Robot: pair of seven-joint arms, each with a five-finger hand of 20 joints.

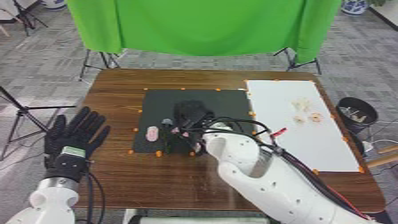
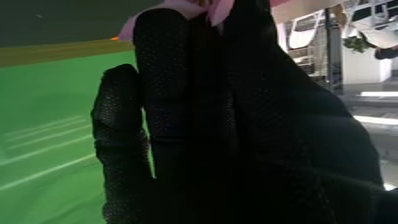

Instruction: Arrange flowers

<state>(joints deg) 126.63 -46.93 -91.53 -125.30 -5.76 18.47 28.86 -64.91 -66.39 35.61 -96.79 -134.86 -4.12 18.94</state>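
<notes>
Pink flower: at the tips of the right hand, petals showing on both sides of a fingertip.
Right hand: above the dark mat, fingers roughly level, fingertips and thumb drawn together on the petals in what reads as a pinch. Firmness of the grip cannot be told.
Grey-violet bloom: just beside the right hand, on its left. Contact with the glove cannot be confirmed.
Pink oval piece: on the dark mat, farther to the left of the right hand.
Dark mat: beneath the right hand.
Cables: looped along the right forearm, close to the right hand.
White sheet: to the right of the right hand, beside the dark mat.
Pale blooms: on the white sheet, well apart from the right hand.
Left hand: well to the left of the right hand, at the edge of the tabletop, fingers spread, holding nothing.
Step in hand: judged to be placing the pink flower on the dark mat.
Fault, petals: may crease or tear if the pinch bears on them instead of on a stem.
Fault, drop: the flower may slip during placement if only petal edges are held.
Fault, neighbour: the grey-violet bloom may be dragged along if it catches on the glove.
Fault, cables: a low traverse may sweep the loops across the pale blooms and shift them.
</notes>
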